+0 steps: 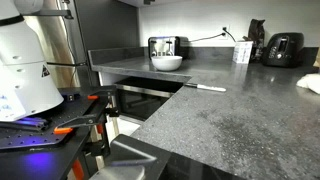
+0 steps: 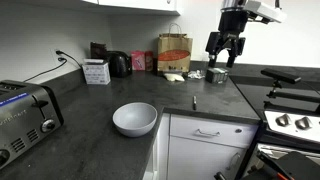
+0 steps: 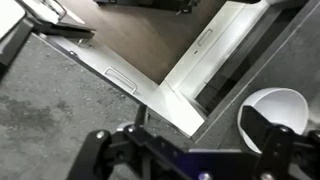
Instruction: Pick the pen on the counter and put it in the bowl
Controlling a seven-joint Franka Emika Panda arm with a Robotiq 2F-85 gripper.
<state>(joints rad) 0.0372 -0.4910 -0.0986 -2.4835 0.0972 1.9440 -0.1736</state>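
Note:
The white bowl (image 1: 166, 62) stands on the dark grey speckled counter (image 1: 240, 110) in front of a toaster. It also shows in an exterior view (image 2: 135, 119) and at the right edge of the wrist view (image 3: 276, 108). The thin white pen (image 1: 210, 88) lies flat on the counter near its inner edge, apart from the bowl. A small dark stick (image 2: 194, 101) on the counter may be the same pen. My gripper (image 2: 225, 52) hangs high above the counter's corner, open and empty. In the wrist view its fingers (image 3: 180, 132) are spread wide; the pen is not seen there.
A toaster (image 1: 165, 46) stands behind the bowl and also shows in an exterior view (image 2: 25, 115). A white rectangular box (image 1: 242, 50) and a black appliance (image 1: 283, 48) stand at the back. A brown bag (image 2: 173, 52) and a stove (image 2: 290, 120) are near the gripper. White cabinet fronts (image 3: 215, 60) lie below.

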